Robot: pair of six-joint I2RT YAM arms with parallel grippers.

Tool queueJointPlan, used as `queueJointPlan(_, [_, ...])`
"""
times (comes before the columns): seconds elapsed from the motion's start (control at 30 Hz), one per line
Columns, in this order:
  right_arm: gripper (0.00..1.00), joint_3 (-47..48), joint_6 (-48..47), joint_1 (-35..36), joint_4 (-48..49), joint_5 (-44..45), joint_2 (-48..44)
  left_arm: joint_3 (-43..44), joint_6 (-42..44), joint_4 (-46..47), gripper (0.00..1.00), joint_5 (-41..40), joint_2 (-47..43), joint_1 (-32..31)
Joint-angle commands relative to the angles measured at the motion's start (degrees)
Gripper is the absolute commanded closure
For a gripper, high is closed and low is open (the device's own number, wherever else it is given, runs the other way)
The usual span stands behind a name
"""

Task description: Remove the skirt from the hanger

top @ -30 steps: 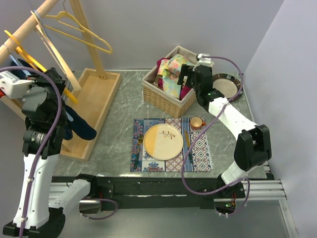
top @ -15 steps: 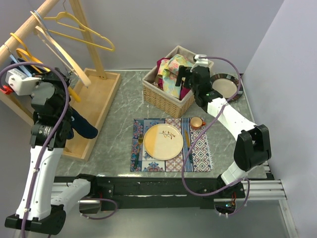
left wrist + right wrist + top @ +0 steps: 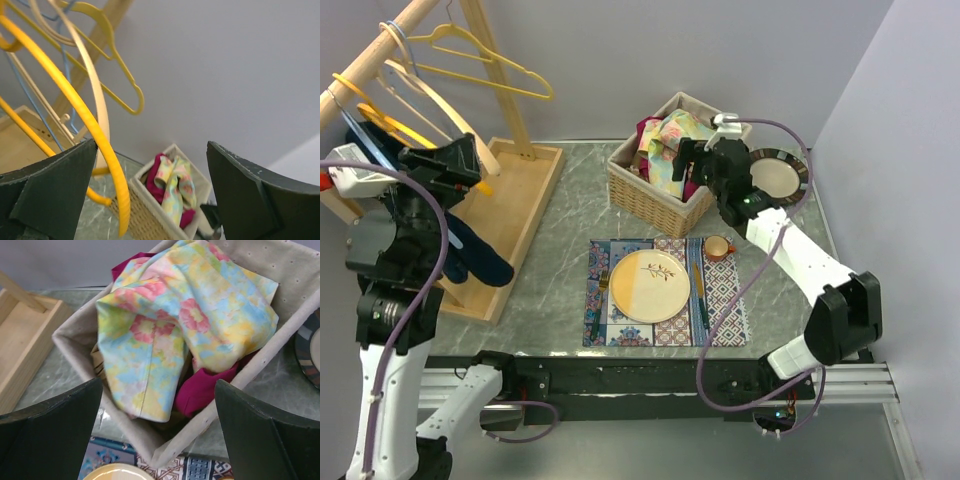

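Top external: left arm (image 3: 395,250) raised beside yellow hanger (image 3: 121,210), right arm (image 3: 790,240) over basket (image 3: 655,200), both jaws wide, empty.

Bright, even light; soft shadows; wrist cams slightly soft near edges.

A woven basket (image 3: 655,205) stands at the back of the grey worktop (image 3: 560,260), with a floral cloth (image 3: 670,140) piled over a pink cloth (image 3: 200,387) inside. Just right of it lies a dark-rimmed dish (image 3: 780,178). Nearer, a patterned placemat (image 3: 725,305) carries a cream plate (image 3: 648,285) with cutlery (image 3: 699,290) either side and a small cup (image 3: 718,247) at its far right corner. A wooden tray (image 3: 510,215) lies to the left.
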Motion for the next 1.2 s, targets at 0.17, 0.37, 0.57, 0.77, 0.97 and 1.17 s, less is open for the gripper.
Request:
queueJointPlan(0.17, [0.0, -3.6, 3.6, 2.7, -3.0, -4.0, -7.1, 10.7, 12.8, -13.5, 0.01, 10.9, -1.2, -0.1])
queueJointPlan(0.37, [0.0, -7.5, 5.9, 3.3, -0.9, -4.9, -10.3, 15.1, 18.1, -19.0, 0.01, 3.9, -0.5, -0.1])
queueJointPlan(0.57, [0.0, -8.9, 6.3, 3.3, 0.0, -4.0, -11.1, 19.2, 16.9, -25.8, 0.06, -9.9, 4.2, -0.1])
queueJointPlan(0.77, [0.0, -8.4, 6.1, 3.3, -0.6, -3.4, -11.3, 17.1, 15.7, -24.9, 0.17, -15.6, 2.7, -0.1])
queueJointPlan(0.97, [0.0, -8.4, 6.5, 4.1, -0.3, -3.7, -11.3, 16.7, 17.6, -26.0, 0.24, -18.2, 3.1, -0.1])
queueJointPlan(1.17, [0.0, -6.9, 5.9, 4.7, -2.2, -2.1, -9.7, 17.8, 17.7, -27.4, 0.33, -19.3, 4.4, -0.1])
